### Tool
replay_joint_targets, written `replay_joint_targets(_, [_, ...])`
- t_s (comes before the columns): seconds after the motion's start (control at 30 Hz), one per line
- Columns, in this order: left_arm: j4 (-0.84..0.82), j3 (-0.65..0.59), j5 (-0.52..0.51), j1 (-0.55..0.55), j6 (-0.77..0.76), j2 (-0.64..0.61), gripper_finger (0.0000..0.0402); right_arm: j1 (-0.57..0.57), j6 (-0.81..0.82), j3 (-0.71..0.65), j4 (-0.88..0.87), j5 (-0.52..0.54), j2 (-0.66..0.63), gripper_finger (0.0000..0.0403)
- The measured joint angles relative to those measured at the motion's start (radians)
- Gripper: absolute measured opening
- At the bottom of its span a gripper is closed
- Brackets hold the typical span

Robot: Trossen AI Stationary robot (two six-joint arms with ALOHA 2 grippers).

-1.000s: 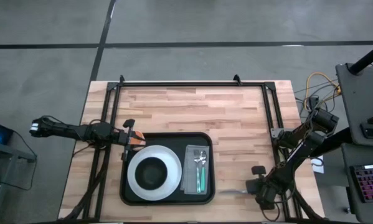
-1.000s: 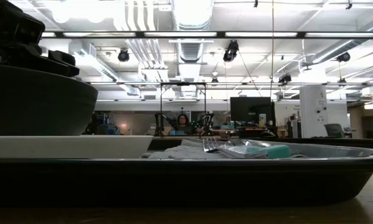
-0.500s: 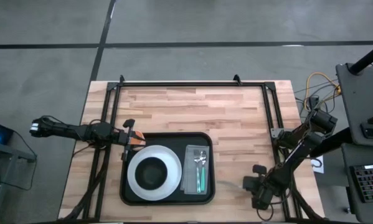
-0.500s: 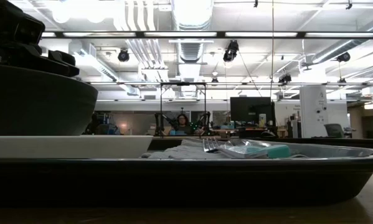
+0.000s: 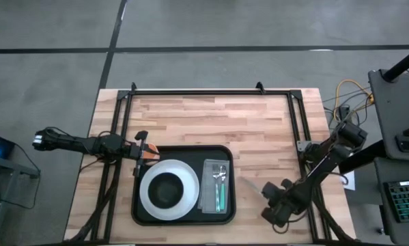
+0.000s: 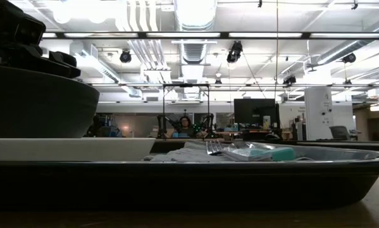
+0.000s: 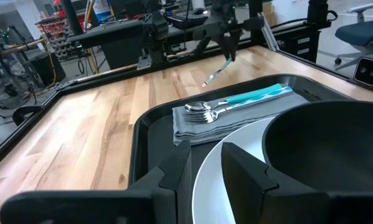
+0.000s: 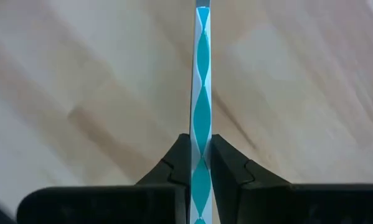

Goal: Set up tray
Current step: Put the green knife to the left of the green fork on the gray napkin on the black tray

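Observation:
The black tray (image 5: 184, 154) lies on the wooden table, toward its near edge. On it stand a white plate (image 5: 149, 195) with a black bowl (image 5: 166, 189), and a grey napkin (image 5: 209, 179) bearing a fork and spoon with teal handles (image 5: 220, 195). My right gripper (image 5: 267, 194) is to the right of the tray, shut on another teal-handled utensil (image 8: 202, 74). My left gripper (image 5: 141, 147) hovers open at the tray's far left corner, its fingers (image 7: 180, 163) over the plate's edge (image 7: 211, 168). My right gripper pinches the utensil's teal handle (image 8: 202, 134) between its two fingers (image 8: 180, 155), which lie along it. The utensil juts out past the fingertips toward the tray, slanting downward, its metal end (image 5: 248, 183) leading. Whether that end touches the table, I cannot tell.
Black frame rails run along the table's left, far and right sides (image 5: 211, 92). Bare wood (image 5: 211, 119) lies between the tray and the far rail. The strip between the tray's right rim and the right rail (image 5: 303, 150) holds my right arm. An orange object (image 5: 151, 152) sits by my left gripper.
My right gripper has moved toward the table's left, closer to the tray, carrying the utensil. It has turned, so the utensil's metal end now points toward the far left instead of straight left. My left arm has kept still.

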Motion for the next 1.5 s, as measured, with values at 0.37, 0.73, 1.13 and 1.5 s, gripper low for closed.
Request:
replay_joint_targets(0.37, [0.000, 0.000, 0.000, 0.000, 0.000, 0.000, 0.0071, -0.055, 0.221, 0.028, -0.002, -0.054, 0.067, 0.0023])
replay_joint_targets(0.73, [0.000, 0.000, 0.000, 0.000, 0.000, 0.000, 0.0071, -0.063, 0.365, 0.108, -0.050, -0.021, 0.101, 0.0023])
replay_joint_targets(1.13, [0.000, 0.000, 0.000, 0.000, 0.000, 0.000, 0.0071, -0.100, 0.483, 0.340, -0.210, 0.043, 0.195, 0.0023])
replay_joint_targets(1.5, [0.000, 0.000, 0.000, 0.000, 0.000, 0.000, 0.0071, -0.199, 0.475, 0.670, -0.349, 0.057, 0.401, 0.0023])
